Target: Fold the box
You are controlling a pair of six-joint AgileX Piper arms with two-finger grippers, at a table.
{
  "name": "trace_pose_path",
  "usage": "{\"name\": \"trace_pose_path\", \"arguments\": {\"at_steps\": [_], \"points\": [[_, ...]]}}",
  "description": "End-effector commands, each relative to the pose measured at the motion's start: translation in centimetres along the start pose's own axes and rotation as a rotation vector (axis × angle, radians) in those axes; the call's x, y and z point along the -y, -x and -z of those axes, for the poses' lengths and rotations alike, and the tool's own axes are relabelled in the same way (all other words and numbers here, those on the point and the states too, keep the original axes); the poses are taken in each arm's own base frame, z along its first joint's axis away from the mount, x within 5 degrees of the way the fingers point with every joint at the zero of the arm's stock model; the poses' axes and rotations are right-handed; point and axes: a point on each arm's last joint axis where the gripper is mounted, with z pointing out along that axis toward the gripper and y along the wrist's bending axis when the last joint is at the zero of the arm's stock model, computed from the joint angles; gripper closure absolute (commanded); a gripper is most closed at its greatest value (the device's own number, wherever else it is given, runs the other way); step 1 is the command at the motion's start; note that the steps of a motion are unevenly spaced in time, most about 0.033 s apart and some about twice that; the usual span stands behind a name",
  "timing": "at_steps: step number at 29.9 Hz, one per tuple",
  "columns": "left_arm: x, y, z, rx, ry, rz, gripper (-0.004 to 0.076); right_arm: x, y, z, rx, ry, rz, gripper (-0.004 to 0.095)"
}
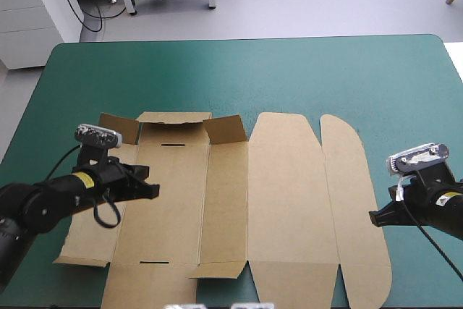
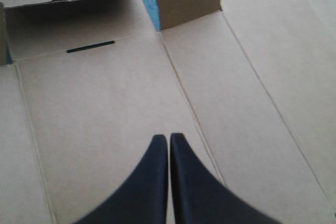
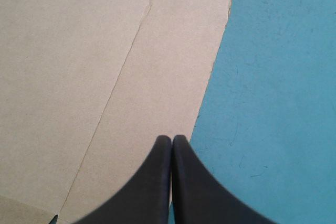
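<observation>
Barely started, I'd say: the box lies mostly flat on the teal-green bench. Only its far wall and two corner flaps are tilted up; the side walls and tucks are all left to do. My left jaws are pressed together over the box's base panel, gripping nothing. My right jaws, likewise together and empty, sit at the edge of the box's rounded end flap.

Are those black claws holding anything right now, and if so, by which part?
Nothing is held. The left claw is shut and empty over the flat brown box. The right claw is shut and empty at the box's rounded outer edge.
</observation>
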Motion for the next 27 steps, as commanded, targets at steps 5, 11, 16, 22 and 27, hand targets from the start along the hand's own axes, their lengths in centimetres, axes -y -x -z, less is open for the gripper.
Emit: {"name": "trace_pose_path", "arguments": {"at_steps": [5, 11, 16, 22, 27], "points": [[-6.1, 5.3, -1.1, 0.096, 0.132, 0.208, 0.0731, 0.0, 0.8, 0.7, 0.069, -0.013, -0.008, 0.0928], [-11.7, 5.4, 1.0, 0.158, 0.173, 0.332, 0.0731, 0.0, 0.7, 0.7, 0.058, -0.007, -0.012, 0.0929], [-14.6, 3.7, 3.5, 0.157, 0.221, 0.448, 0.0731, 0.0, 0.7, 0.7, 0.061, -0.009, -0.012, 0.0928], [-16.8, 1.8, 5.8, 0.144, 0.307, 0.502, 0.0732, -0.5, 0.9, 0.7, 0.065, 0.015, 0.021, 0.0928], [-17.3, 1.2, 6.3, 0.117, 0.348, 0.508, 0.0731, -1.3, 1.0, 0.6, 0.07, 0.06, 0.061, 0.0928]]}}
